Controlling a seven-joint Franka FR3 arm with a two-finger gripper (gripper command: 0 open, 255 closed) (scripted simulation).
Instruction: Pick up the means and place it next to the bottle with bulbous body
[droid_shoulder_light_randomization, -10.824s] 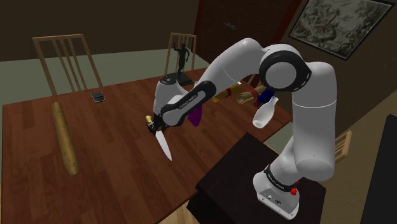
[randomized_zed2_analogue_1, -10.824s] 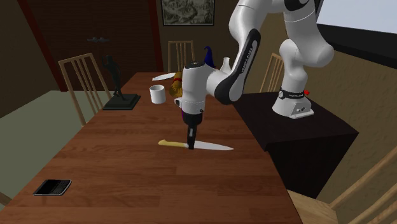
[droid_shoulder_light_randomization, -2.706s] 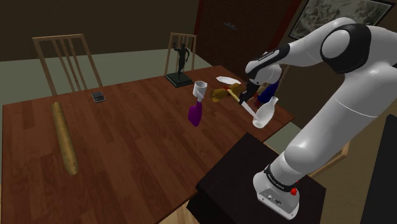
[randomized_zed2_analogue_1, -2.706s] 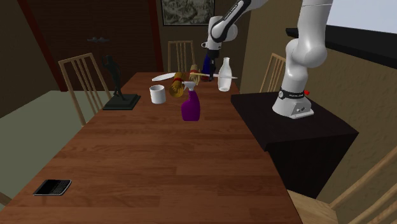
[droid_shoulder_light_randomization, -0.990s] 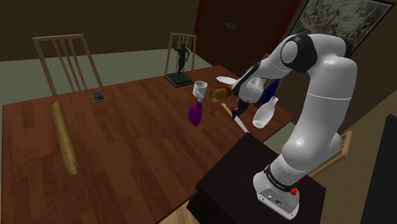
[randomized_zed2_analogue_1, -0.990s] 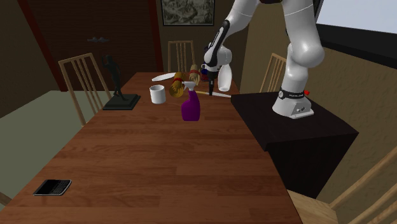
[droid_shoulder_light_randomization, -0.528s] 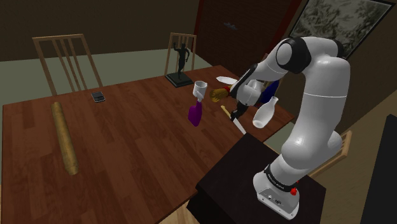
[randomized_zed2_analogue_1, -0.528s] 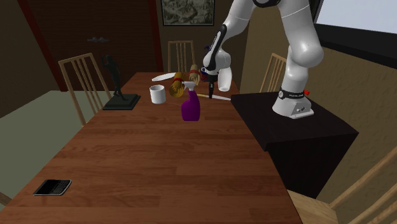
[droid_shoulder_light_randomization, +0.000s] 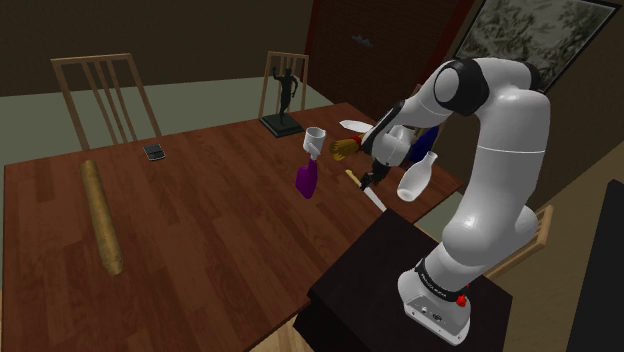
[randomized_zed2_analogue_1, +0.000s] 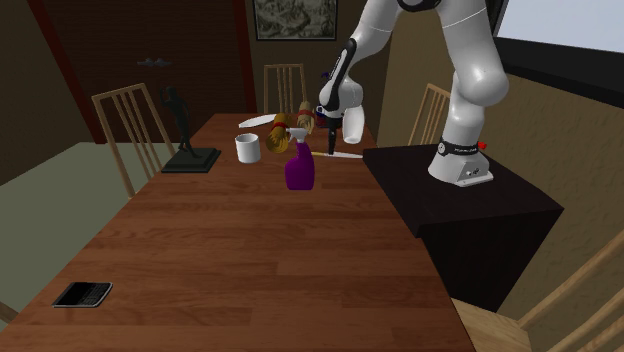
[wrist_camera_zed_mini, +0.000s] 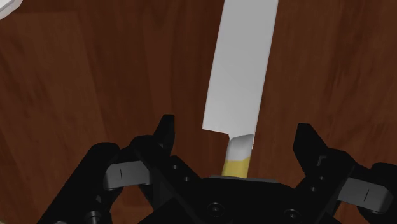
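Since the claw has its fingers spread wide and touching nothing, the knife between them looks released. It appears to lie flat on the worktop, just beside the white bulbous bottle. I judge the placing done, with only the arm's withdrawal left. A few seconds earlier the claw carried the knife in the air above the table; now the arm is lowered and the knife rests on the wood.
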